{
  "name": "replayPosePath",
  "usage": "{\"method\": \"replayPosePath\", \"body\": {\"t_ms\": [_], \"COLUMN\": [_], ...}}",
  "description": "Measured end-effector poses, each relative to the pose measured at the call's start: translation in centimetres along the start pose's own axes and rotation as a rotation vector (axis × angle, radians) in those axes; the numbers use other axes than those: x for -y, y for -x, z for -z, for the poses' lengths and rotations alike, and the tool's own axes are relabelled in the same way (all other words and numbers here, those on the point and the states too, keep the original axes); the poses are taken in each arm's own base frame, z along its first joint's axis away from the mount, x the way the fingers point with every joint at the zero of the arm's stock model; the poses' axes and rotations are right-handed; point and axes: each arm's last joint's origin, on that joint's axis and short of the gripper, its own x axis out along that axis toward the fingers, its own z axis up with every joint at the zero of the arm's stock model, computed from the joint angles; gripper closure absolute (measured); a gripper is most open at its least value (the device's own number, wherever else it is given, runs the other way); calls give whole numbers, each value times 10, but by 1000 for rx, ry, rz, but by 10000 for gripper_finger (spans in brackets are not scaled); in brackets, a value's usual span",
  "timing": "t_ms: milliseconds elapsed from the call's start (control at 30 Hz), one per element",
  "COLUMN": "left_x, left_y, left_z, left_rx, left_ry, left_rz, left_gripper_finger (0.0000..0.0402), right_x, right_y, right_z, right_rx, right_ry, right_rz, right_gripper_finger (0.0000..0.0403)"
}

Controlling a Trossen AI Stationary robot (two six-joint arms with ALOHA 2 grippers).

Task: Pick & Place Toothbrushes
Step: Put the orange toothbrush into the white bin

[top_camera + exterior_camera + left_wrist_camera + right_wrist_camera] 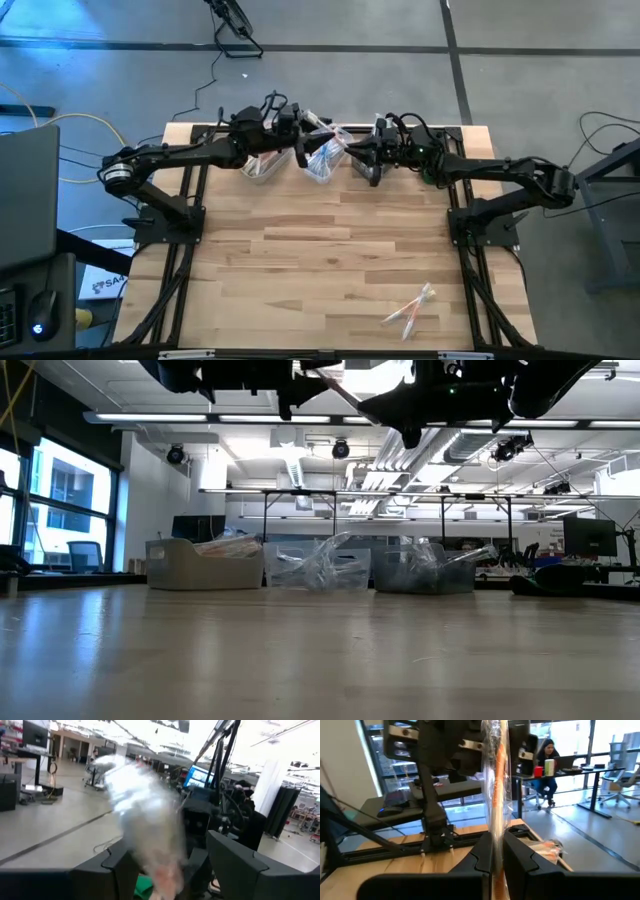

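At the far edge of the bench [330,250], three plastic bins stand in a row: a left bin [266,165], a middle bin [322,165] and a right bin [366,166], each with wrapped toothbrushes in it. Both arms are raised above them.

The step in hand appears to be a handover or a drop of a wrapped toothbrush over the bins. It is best done with the receiving fingers kept wide until the wrapper sits squarely between them, and with the grip taken on the handle, since the crinkled film is likely to slip.

The left hand [170,870] is held apart, with a blurred wrapped toothbrush [145,820] between its fingers; whether it is actually touched cannot be told. The right hand [496,857] is clamped on an orange-handled toothbrush in its wrapper [496,795], held at a slant.

More loose toothbrushes [410,305] are left near the bench's front right corner, well apart from the bins.
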Motion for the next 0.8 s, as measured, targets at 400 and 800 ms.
{"method": "replayPosePath", "body": {"t_ms": [400, 800], "left_x": [1, 2], "left_y": [-1, -1], "left_z": [-4, -4], "left_rx": [40, 40], "left_ry": [-11, -12], "left_rz": [8, 19], "left_gripper_finger": [330, 388], "right_x": [0, 0], "right_y": [0, 0], "right_z": [-1, -1], "right_rx": [6, 3], "right_ry": [4, 7], "right_rz": [5, -12], "right_gripper_finger": [388, 362]}}
